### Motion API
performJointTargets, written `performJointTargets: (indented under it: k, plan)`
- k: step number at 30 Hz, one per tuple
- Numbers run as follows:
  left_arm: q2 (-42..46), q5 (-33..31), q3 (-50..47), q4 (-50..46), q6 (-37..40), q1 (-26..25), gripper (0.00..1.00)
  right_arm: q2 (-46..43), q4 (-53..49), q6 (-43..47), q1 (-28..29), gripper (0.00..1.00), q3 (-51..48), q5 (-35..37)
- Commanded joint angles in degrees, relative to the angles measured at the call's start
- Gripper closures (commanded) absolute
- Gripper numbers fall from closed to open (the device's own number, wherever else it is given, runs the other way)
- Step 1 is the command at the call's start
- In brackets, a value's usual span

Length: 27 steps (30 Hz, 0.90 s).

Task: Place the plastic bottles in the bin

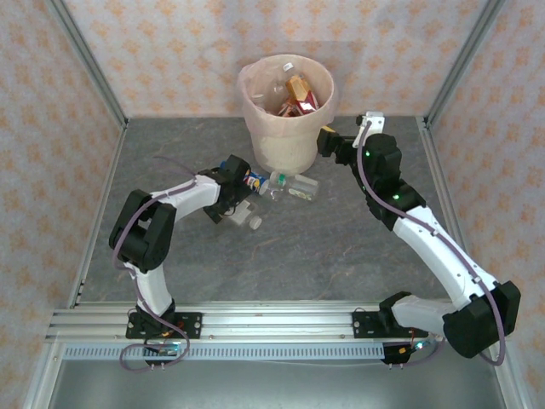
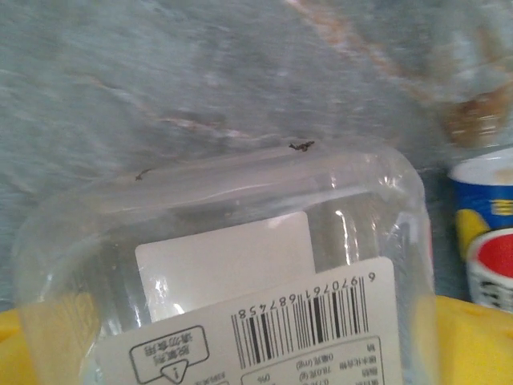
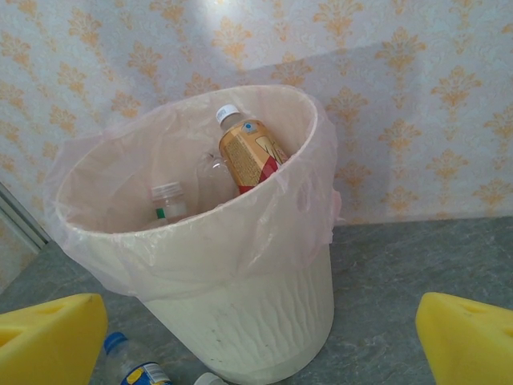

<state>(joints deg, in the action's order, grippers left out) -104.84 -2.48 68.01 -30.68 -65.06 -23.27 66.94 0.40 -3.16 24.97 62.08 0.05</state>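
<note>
From above, the bin (image 1: 281, 145) stands at upper centre, already holding several bottles. Just below it at least three more lie on the table: a blue-labelled bottle (image 1: 253, 180), a green-capped bottle (image 1: 294, 186) and a white-capped bottle (image 1: 244, 218). Your left gripper (image 1: 241, 192) is down among them. Your right gripper (image 1: 328, 141) hangs beside the bin's right wall.

In the left wrist view, a clear bottle (image 2: 240, 241) with a barcode label lies between the yellow pads (image 2: 473, 337) at the lower corners. The jaws stand wide around it, but you cannot tell whether they press it. It looks empty: light, thin-walled, slick, apt to dent or squirt out. Take it gently across the labelled body. The blue-labelled bottle lies just beside it at the right edge and may get nudged.

In the right wrist view, your right gripper's pads spread wide with nothing between them, facing the bin. An amber bottle (image 3: 248, 152) leans inside near the rim. The overhanging liner bag (image 3: 313, 216) could snag a drop.
</note>
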Motion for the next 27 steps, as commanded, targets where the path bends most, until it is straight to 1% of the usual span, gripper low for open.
performJointTargets:
  k: [1,6,11,15,19,23,25,27]
  plan:
    - [0.31,-5.84,-0.87,-9.38,7.03,-0.15,0.0,0.62,-0.03,-0.31,0.08,0.01,-0.23,1.13]
    - [-1.43,-4.51,-1.06,-8.83,11.1,-0.33,0.0,0.58,-0.07,-0.92,0.13,0.01,0.29,1.01]
    - [0.86,-6.23,-0.44,-9.3,14.37,-0.5,0.09,0.56,0.16,-0.96,0.14,0.01,-0.29,1.73]
    - [4.87,-8.58,-0.52,-9.41,16.39,-0.6,0.14,0.5,1.43,-1.36,0.16,0.01,-0.91,2.5]
    - [8.62,-10.1,0.56,-9.56,18.39,-0.63,0.21,-0.19,2.39,-2.17,0.14,0.01,-1.73,4.52]
    - [13.13,-11.0,3.62,-8.48,20.8,-0.64,0.27,-1.99,5.5,-2.71,0.14,0.01,-4.29,6.88]
    - [15.5,-12.87,5.99,-7.93,21.35,-0.67,0.28,-2.84,6.5,-2.83,0.11,0.01,-5.45,8.05]
    - [18.27,-14.75,7.97,-5.24,22.31,-0.69,0.29,-3.84,7.32,-3.12,0.08,0.01,-6.5,9.39]
